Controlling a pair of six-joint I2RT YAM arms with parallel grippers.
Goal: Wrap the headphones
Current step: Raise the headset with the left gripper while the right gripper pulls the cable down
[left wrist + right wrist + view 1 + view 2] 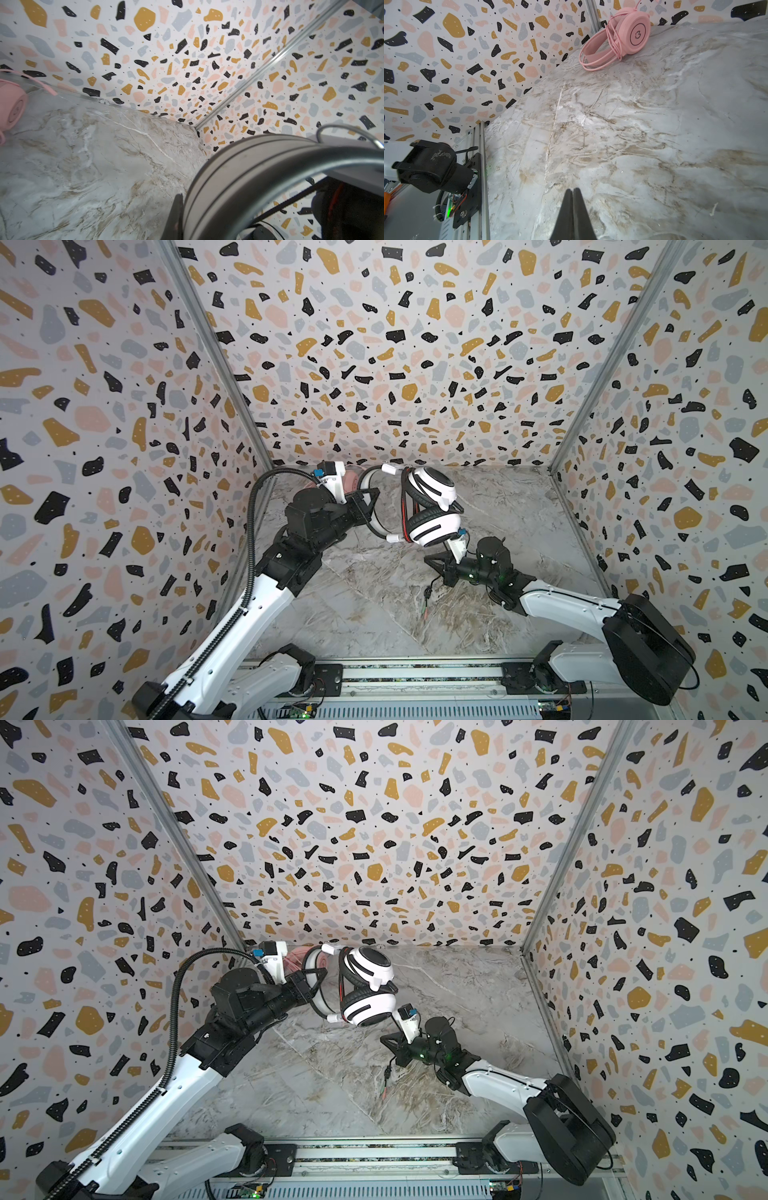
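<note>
- Right wrist view: right gripper (572, 195) jaws together, nothing seen pinched; in the outside views, cable end (427, 597) dangles just below it.
- Middle: left gripper (371, 506) clamped on white headset (432, 489) band, cable partly wound.
- Tip: keep band steady, grasp cable near plugs, lay snug loops, no slack.
- Far corner: pink headset (623, 35), cable wound round it.
</note>
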